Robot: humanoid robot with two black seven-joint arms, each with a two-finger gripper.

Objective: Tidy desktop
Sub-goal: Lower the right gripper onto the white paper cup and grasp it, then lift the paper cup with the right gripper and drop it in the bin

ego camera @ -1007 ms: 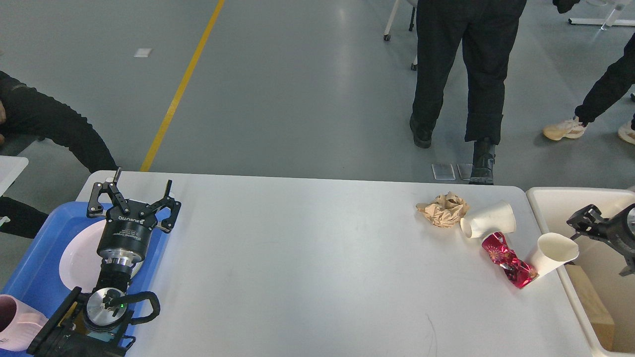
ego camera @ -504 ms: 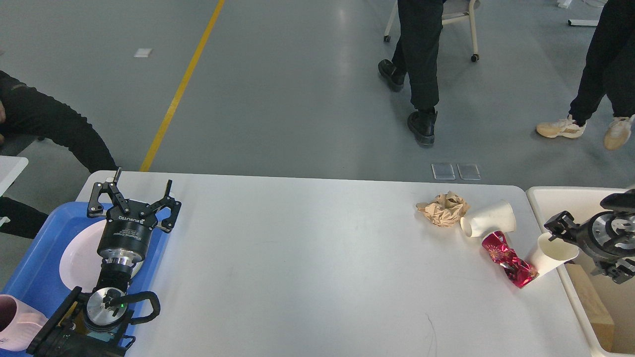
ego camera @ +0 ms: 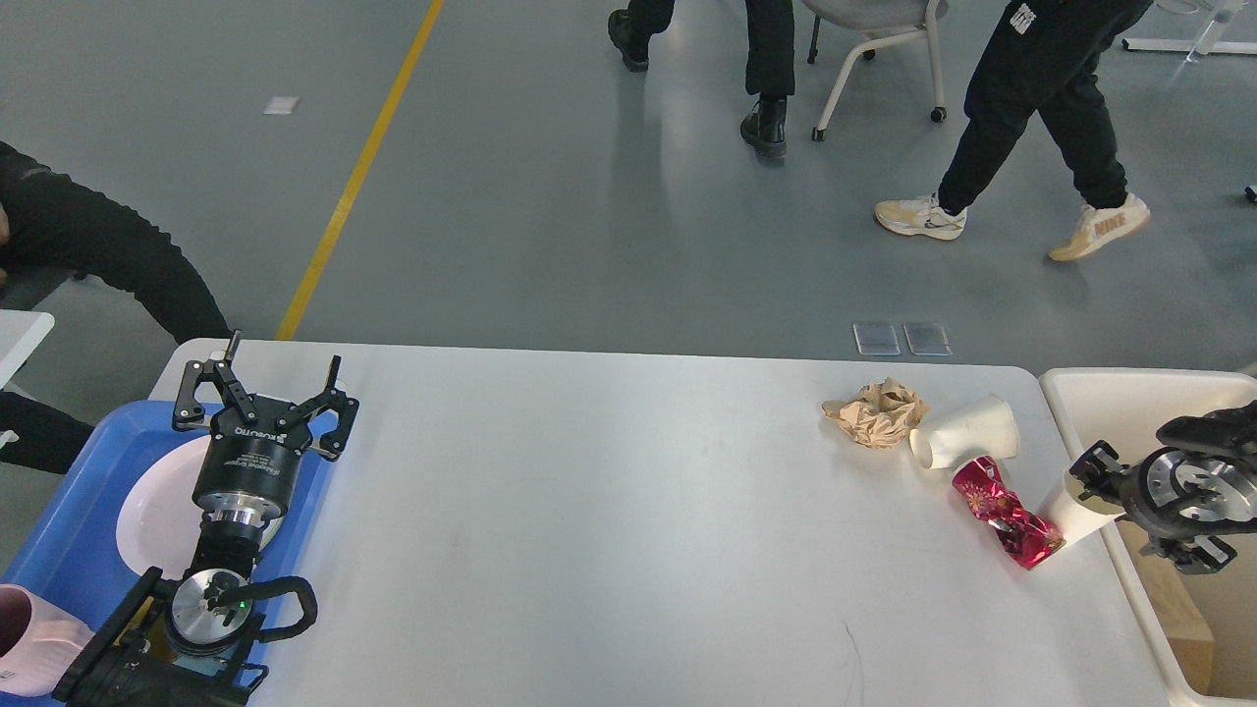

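Observation:
The white desktop (ego camera: 628, 511) carries litter at its right end: a crumpled brown paper ball (ego camera: 877, 414), a white paper cup (ego camera: 967, 444) on its side, a crushed red foil wrapper (ego camera: 1007, 513) and a second white paper cup (ego camera: 1068, 518) near the right edge. My right gripper (ego camera: 1092, 473) comes in from the right and sits over the mouth of that second cup, hiding its top. It is seen dark and end-on, but its fingers can be told apart. My left gripper (ego camera: 267, 385) stands open and empty at the desktop's far left corner.
A blue tray (ego camera: 59, 550) at the left holds a white plate (ego camera: 147, 511), and a pink cup (ego camera: 25, 638) lies at its near end. A cream bin (ego camera: 1080, 398) stands against the desktop's right edge. People walk on the floor beyond.
My right gripper has come down to the second paper cup and now covers its mouth. The left arm has not moved. The people behind have walked on.

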